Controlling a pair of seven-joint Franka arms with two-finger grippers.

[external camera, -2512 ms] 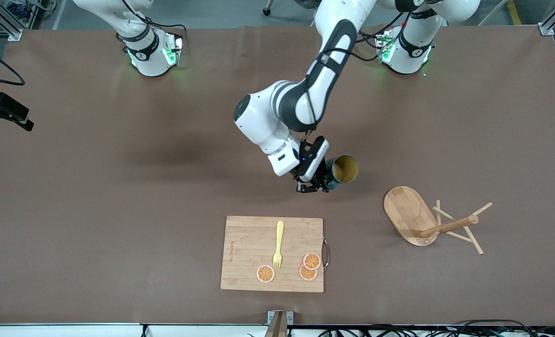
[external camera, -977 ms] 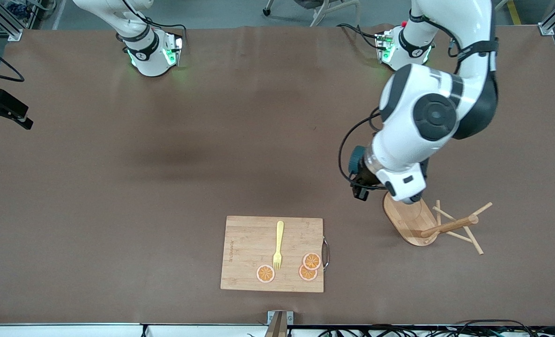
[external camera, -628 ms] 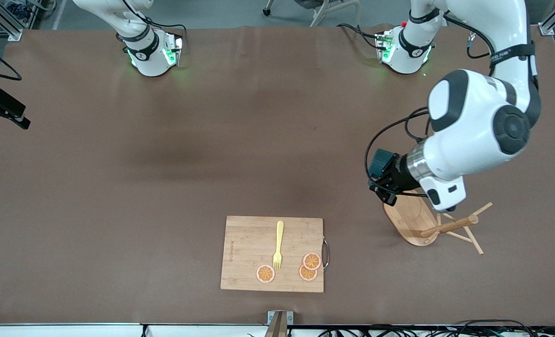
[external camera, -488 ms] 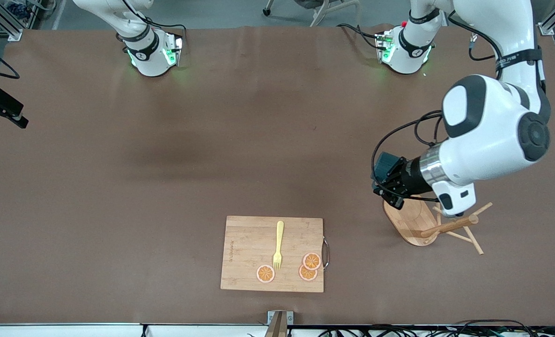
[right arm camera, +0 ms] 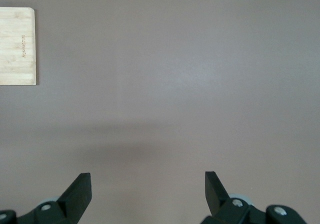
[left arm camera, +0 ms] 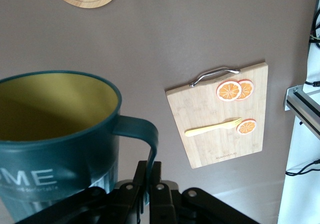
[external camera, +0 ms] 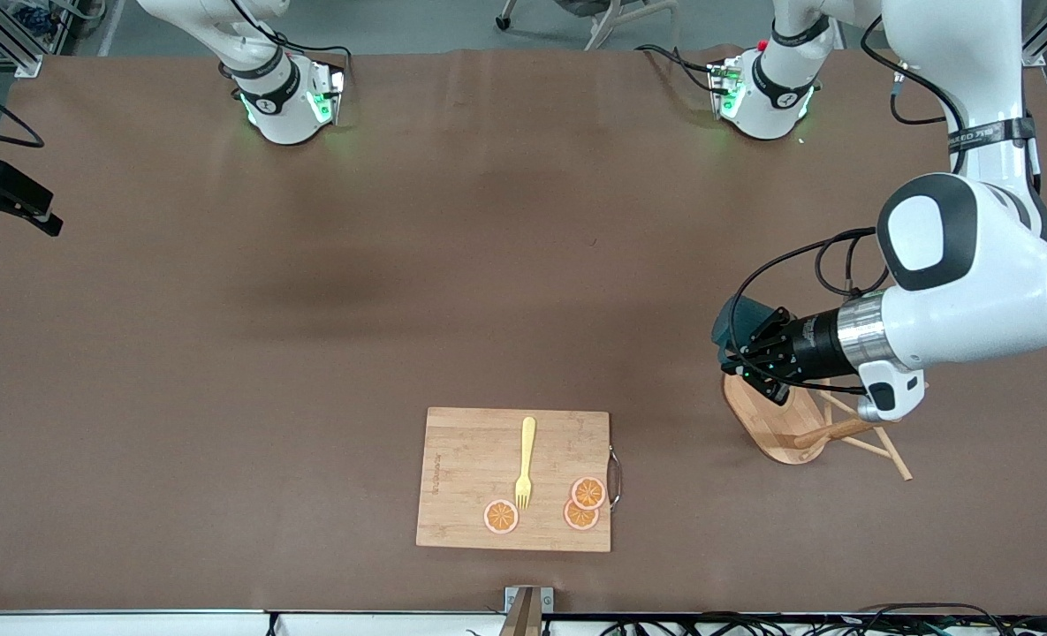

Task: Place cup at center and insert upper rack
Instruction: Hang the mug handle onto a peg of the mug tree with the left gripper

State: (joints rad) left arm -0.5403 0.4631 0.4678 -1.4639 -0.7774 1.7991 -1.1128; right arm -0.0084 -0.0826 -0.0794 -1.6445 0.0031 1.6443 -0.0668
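My left gripper (external camera: 740, 352) is shut on the handle (left arm camera: 143, 134) of the dark teal cup (external camera: 734, 319). It holds the cup in the air over the oval base of the upper rack (external camera: 772, 430). In the left wrist view the cup (left arm camera: 55, 134) shows its mustard-yellow inside, and the handle sits pinched in my left gripper (left arm camera: 150, 168). The bamboo rack stands upright on its base. My right gripper (right arm camera: 147, 184) is open over bare table, holding nothing; the front view shows it at the far left edge.
A wooden cutting board (external camera: 461, 481) lies near the table's front edge, with a yellow fork (external camera: 525, 461) and three orange slices (external camera: 587, 492) on it. A corner of the board (right arm camera: 17, 47) shows in the right wrist view. Brown table spreads between the board and the arm bases.
The left arm has swung the cup from above the middle of the table toward its own end, stopping over the rack's base. The wrist turned as it went. The rack and board stayed put.
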